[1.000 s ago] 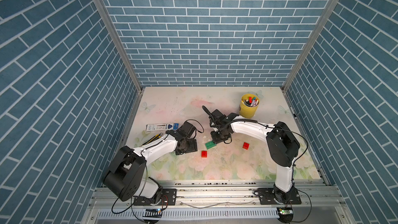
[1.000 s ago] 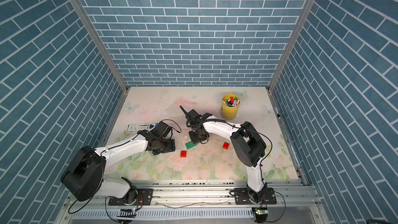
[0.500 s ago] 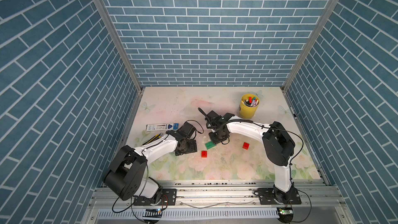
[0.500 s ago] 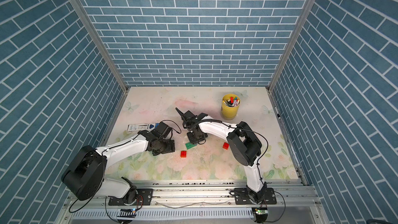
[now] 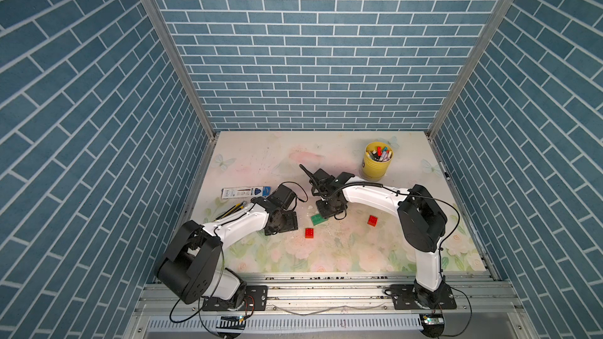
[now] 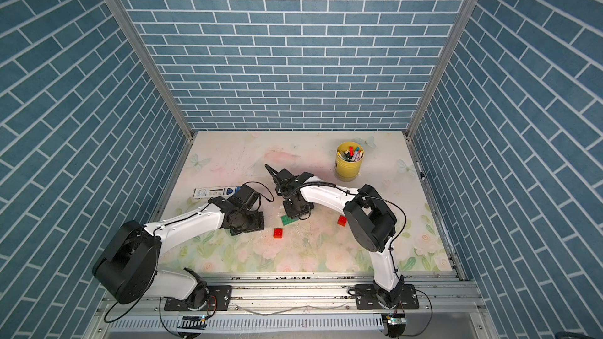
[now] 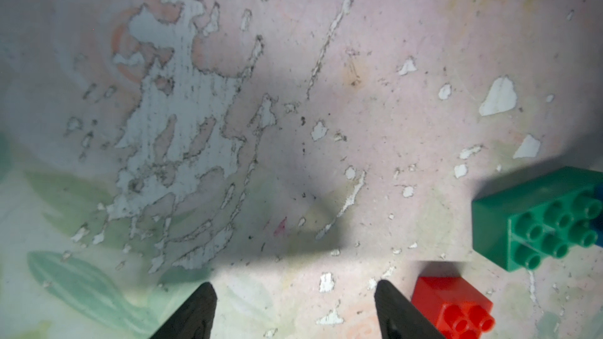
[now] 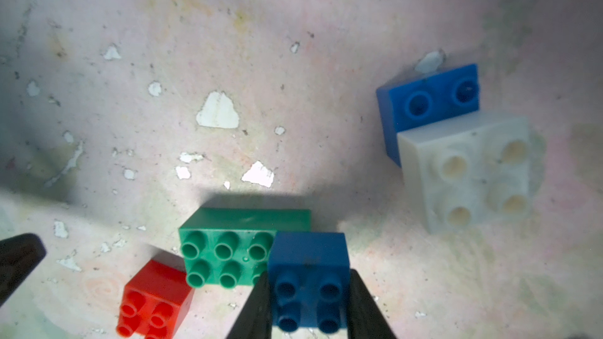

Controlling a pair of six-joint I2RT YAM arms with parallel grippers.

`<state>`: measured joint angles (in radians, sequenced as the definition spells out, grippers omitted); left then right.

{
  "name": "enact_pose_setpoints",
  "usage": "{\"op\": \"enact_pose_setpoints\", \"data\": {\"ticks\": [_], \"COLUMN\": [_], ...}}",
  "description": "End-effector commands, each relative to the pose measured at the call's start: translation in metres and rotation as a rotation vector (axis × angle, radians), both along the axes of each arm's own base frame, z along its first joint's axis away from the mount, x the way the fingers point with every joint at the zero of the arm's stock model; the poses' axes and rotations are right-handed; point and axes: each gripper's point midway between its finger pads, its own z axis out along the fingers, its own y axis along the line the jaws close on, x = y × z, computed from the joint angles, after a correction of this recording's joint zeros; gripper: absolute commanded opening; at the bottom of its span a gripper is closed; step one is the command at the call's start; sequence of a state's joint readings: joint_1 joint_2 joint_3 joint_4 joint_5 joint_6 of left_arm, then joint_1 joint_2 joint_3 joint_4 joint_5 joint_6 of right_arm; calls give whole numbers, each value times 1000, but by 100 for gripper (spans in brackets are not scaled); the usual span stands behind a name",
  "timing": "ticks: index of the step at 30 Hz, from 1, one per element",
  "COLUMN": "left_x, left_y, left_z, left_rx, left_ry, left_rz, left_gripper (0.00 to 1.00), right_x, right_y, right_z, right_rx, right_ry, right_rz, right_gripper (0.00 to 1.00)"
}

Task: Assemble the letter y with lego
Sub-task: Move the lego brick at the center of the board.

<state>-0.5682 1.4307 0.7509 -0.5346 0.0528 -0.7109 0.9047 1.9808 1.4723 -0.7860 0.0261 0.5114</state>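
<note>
My right gripper (image 8: 309, 273) is shut on a blue lego brick (image 8: 308, 280), which sits over one end of the green brick (image 8: 228, 249) on the table. A red brick (image 8: 153, 301) lies near the green one's other end. Apart from these, a white square brick (image 8: 466, 171) sits on a second blue brick (image 8: 427, 102). In both top views the green brick (image 5: 319, 218) pokes out beside the right gripper (image 5: 328, 213), with red bricks (image 5: 309, 232) (image 5: 372, 220) nearby. My left gripper (image 7: 295, 288) stands open over bare table beside the red brick (image 7: 453, 308). No letter y is in view.
A yellow cup (image 5: 376, 167) of marker pens stands at the back right. A flat printed box (image 5: 245, 192) and pencils (image 5: 230, 211) lie at the left. Blue brick walls close in three sides; a metal rail (image 5: 326, 288) runs along the front.
The right arm's wrist has swung a little to the left over the green brick. The left arm and the loose red bricks have not moved.
</note>
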Motion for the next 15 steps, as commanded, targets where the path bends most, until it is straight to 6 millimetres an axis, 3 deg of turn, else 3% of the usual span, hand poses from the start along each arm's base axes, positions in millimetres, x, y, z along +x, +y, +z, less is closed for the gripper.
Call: {"op": "enact_pose_setpoints", "data": {"ticks": [1, 6, 11, 15], "left_x": [-4, -4, -3, -2], "left_y": [6, 3, -1, -6], "left_z": [0, -1, 3, 11], "left_rx": [16, 7, -12, -37], "left_ry": [10, 15, 14, 1], "left_rz": [11, 6, -5, -19], "left_gripper": [79, 79, 79, 81], "right_x": [-7, -7, -7, -5], "right_y": [-38, -42, -31, -28], "right_z": [-7, -4, 9, 19], "right_rx": [-126, -104, -24, 7], "right_ry": [17, -5, -7, -24], "right_rz": [-126, -201, -219, -217], "right_gripper": [26, 27, 48, 54]}}
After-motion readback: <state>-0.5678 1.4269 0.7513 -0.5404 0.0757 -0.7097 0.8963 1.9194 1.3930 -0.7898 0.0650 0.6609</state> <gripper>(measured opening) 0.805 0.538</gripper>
